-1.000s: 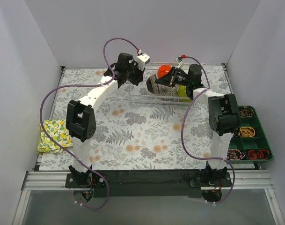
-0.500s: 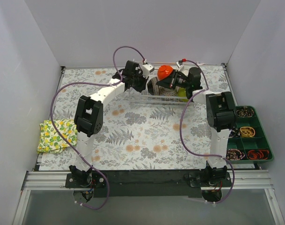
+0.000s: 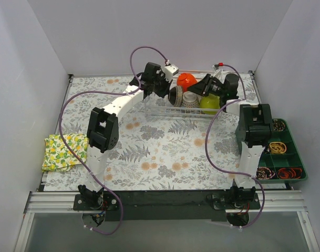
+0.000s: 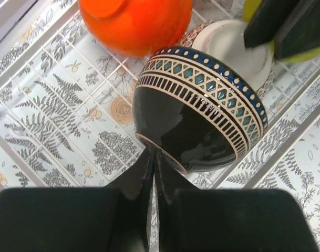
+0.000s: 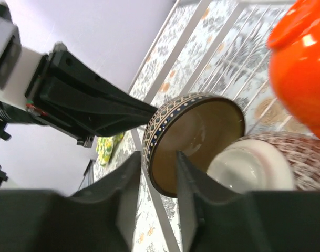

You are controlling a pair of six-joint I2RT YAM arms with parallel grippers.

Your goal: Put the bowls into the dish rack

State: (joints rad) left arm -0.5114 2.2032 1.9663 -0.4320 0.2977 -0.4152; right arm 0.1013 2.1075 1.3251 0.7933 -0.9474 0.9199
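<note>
My left gripper (image 4: 153,173) is closed, its fingertips against the base of the dark brown-and-white patterned bowl (image 4: 202,115). This bowl leans on its side inside the silvery wire dish rack (image 3: 155,111), beside the plain orange-red bowl (image 4: 133,26). My right gripper (image 5: 157,157) is open, close to the dark bowl's rim.

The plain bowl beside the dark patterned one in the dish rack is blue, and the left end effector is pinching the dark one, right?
Not quite: the plain bowl is orange-red, not blue, as the left wrist view shows. It does sit beside the dark patterned bowl in the dish rack, but the left end effector is only touching the dark one, not pinching it.
</note>
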